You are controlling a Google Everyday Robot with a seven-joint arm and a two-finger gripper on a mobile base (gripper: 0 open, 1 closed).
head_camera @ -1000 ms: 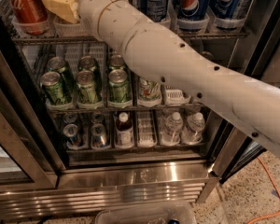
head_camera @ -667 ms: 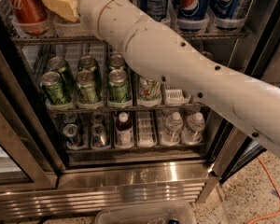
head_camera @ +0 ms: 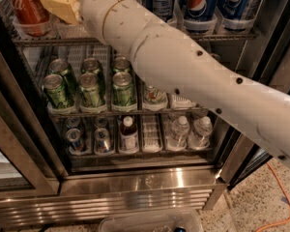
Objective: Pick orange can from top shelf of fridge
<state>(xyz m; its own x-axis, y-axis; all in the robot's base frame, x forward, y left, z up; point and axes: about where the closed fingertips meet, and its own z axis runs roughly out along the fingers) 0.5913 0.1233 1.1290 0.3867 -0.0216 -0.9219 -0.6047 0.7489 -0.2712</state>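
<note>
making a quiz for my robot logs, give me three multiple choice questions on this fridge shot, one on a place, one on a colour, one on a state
1. Where is the tan two-finger gripper?
A) at the top wire shelf, beside the red Coca-Cola can
B) at the bottom rack
C) down on the floor

2. What colour are the short metal cans on the middle rack?
A) blue
B) green
C) red

3. How do the clear plastic bottles on the bottom rack stand?
A) lying down
B) crushed
C) upright

Answers: 1 A, the white arm ends there; 2 B, their sides are green; 3 C, their caps point up.
</note>
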